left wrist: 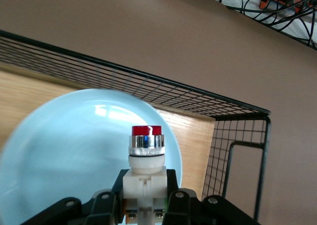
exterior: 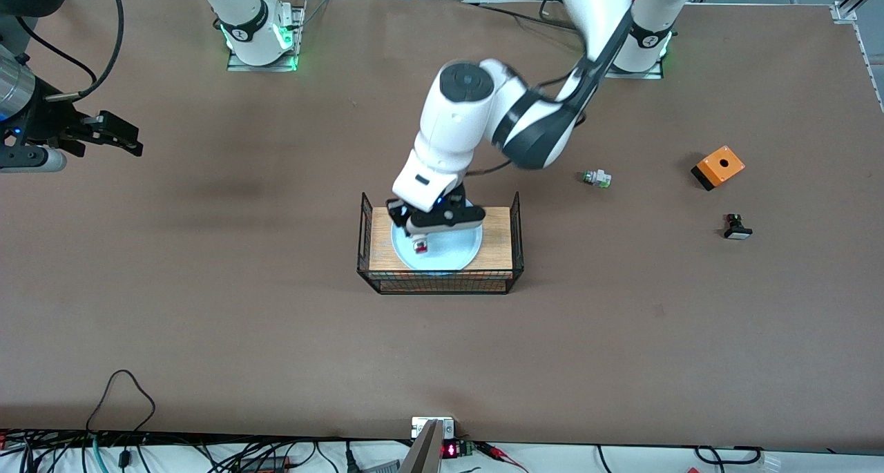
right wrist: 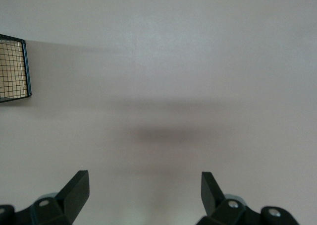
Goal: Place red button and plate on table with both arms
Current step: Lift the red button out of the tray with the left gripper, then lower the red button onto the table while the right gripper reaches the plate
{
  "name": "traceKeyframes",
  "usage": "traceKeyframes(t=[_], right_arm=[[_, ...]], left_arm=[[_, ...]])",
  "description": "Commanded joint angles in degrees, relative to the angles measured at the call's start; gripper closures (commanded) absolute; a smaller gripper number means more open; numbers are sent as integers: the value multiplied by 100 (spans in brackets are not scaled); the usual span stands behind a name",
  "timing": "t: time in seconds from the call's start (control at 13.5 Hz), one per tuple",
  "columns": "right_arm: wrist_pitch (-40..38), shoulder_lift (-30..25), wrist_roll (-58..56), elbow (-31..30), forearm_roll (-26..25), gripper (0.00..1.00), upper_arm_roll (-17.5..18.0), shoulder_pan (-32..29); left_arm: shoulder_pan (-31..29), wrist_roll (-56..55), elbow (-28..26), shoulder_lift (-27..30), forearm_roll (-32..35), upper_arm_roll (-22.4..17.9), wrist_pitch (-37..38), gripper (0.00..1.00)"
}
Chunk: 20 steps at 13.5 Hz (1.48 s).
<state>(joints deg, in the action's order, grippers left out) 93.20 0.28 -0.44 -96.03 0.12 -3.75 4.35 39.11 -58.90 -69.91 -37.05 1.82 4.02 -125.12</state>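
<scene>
My left gripper (exterior: 421,237) is over the pale blue plate (exterior: 459,252) and is shut on the red button (exterior: 420,245). In the left wrist view its fingers (left wrist: 106,205) clamp the button's whitish body (left wrist: 145,183), red cap pointing away, with the plate (left wrist: 64,150) beneath. The plate lies on a wooden board inside a black wire basket (exterior: 514,238) at the middle of the brown table (exterior: 207,321). My right gripper (exterior: 121,136) is open and empty, held above bare table at the right arm's end; the right wrist view shows its fingertips (right wrist: 77,188) wide apart.
A green-tipped button (exterior: 597,178), an orange box (exterior: 718,167) and a black-and-white button (exterior: 737,227) lie toward the left arm's end of the table. The basket's corner shows in the right wrist view (right wrist: 15,69). Cables run along the table's near edge.
</scene>
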Motion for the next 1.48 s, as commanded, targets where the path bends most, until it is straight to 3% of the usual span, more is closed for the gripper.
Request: traceKeyframes(t=[0.0, 0.37, 0.52, 0.67, 0.89, 1.11, 1.4], right_arm=[[-83, 25, -62, 85, -38, 0, 15, 4], [-92, 25, -44, 84, -3, 0, 15, 4], [-109, 16, 69, 76, 6, 0, 24, 13], [-144, 16, 777, 84, 425, 0, 59, 222], [-65, 138, 2842, 111, 639, 0, 77, 1108], [380, 481, 3698, 260, 1023, 0, 94, 1882], [1330, 938, 5419, 295, 1087, 0, 112, 2648]], left_arm=[[-26, 342, -146, 636, 161, -50, 1212, 68], [-921, 2160, -181, 1156, 178, -85, 3684, 69], [-1448, 3038, -233, 1174, 187, -86, 4099, 70], [-2072, 4250, -435, 1156, 335, -86, 4110, 71], [-2854, 5499, -1048, 1103, 582, -85, 3419, 74], [-3436, 6065, -2286, 1077, 749, -86, 1821, 75], [-4007, 6522, -3604, 1024, 829, -86, -85, 74]])
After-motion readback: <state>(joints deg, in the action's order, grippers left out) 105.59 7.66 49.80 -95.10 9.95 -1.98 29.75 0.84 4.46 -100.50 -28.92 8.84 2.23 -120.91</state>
